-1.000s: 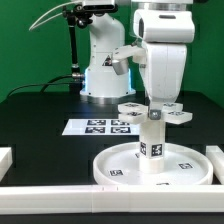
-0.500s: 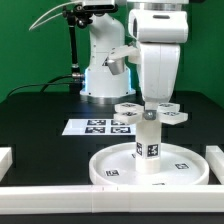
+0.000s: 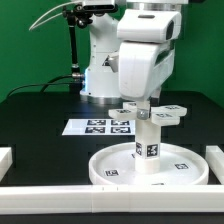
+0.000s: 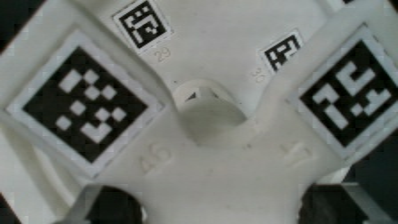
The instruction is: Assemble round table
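Note:
The round disc (image 3: 112,168) lies flat at the front of the table. The short cylinder leg (image 3: 149,145) stands upright in its central hub. The cross-shaped foot (image 3: 168,113) sits on top of the leg, its tagged arms spread level. My gripper (image 3: 143,107) comes down from above and is shut on the foot at the leg's top. In the wrist view the foot (image 4: 214,100) fills the picture, with tags on its arms. The foot's middle sits between my dark fingertips (image 4: 111,200), and my gripper (image 4: 222,200) is closed on it.
The marker board (image 3: 95,126) lies behind the disc. White border bars stand at the exterior view's left (image 3: 5,157), at its right (image 3: 215,155) and along the front (image 3: 100,200). The arm's base (image 3: 100,75) stands at the back.
My wrist has turned about the vertical. The foot has turned with it on top of the leg. The disc and leg stay in place.

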Robot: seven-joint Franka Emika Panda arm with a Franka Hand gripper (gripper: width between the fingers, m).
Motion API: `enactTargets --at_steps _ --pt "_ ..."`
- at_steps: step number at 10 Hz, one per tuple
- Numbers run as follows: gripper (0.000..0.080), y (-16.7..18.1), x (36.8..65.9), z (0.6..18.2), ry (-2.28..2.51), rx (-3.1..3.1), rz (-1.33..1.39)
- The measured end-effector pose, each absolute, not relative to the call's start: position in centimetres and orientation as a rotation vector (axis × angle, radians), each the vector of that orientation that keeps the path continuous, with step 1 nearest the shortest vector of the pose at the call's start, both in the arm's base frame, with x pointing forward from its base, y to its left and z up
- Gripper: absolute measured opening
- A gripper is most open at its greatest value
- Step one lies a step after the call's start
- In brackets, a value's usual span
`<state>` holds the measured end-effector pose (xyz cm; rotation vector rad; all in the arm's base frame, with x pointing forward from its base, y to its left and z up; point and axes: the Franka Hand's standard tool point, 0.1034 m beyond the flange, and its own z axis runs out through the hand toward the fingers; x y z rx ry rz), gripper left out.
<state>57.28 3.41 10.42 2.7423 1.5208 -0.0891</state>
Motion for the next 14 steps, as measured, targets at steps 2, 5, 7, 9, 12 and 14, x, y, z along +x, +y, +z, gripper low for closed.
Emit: enactTargets --at_steps 2,5,7,9,12,14 --pt "0.0439 3.3 57.16 10.41 1.256 2.869 -0.094" --pt "0.0439 3.06 57.15 10.35 0.923 3.002 -0.093" --pt "0.0439 3.14 57.16 10.37 0.718 3.056 -0.09" --pt "0.0439 3.22 57.18 10.39 0.495 3.1 -0.088" --pt "0.0439 3.04 57.22 10.32 0.125 3.167 -0.08" --pt "0.0439 2.87 57.26 10.25 -0.135 3.207 -0.074"
